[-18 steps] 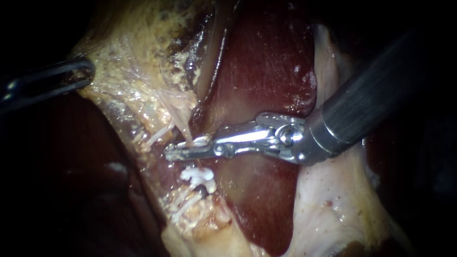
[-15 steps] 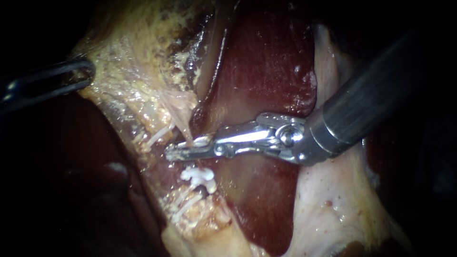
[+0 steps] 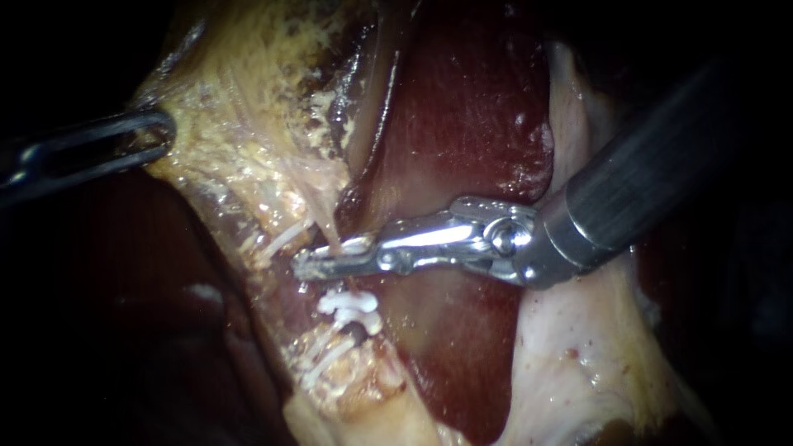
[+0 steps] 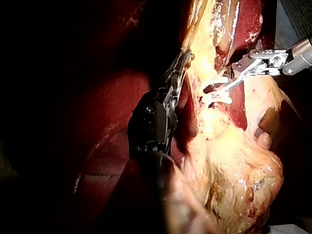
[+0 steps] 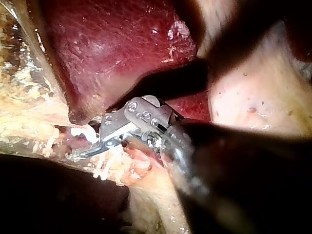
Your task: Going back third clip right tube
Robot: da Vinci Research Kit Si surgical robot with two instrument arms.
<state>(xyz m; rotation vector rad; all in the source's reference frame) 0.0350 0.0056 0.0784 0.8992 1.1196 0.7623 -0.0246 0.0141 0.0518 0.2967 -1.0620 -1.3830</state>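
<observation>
Bench: jaws on right instrument [image 3: 326,261]?

Desk: Slim silver pair with a narrow gap between them, the thin tube in it. A thin pale tube [image 3: 329,225] drops from the yellowish fatty tissue [image 3: 248,124] and meets the upper jaw near its tip. As far as I can see it passes between the jaws and comes out below them.

Bench: Clip location?

Desk: The small white plastic clip [image 3: 351,304] sits across the tube line just below the jaws, apart from them and free of the instrument. In the right wrist view the clip [image 5: 83,132] is just beside the jaw tips. In the left wrist view it lies directly under them [image 4: 217,97]. Only one tube shows clearly, so I can't say whether it's the right one.

Bench: Left instrument [image 3: 153,136]?

Desk: Dark slotted jaws, pressed together on the edge of the yellowish fatty tissue, which is stretched toward them. They're well apart from the right instrument. The left wrist view shows the same grip [image 4: 183,61] along the tissue's rim.

Bench: Surroundings?

Desk: Smooth dark red liver [image 3: 471,107] lies behind the right jaws. Pale whitish tissue [image 3: 570,347] lies below the grey shaft. The right instrument's jaws lie near level, tips pointing past the tube.
</observation>
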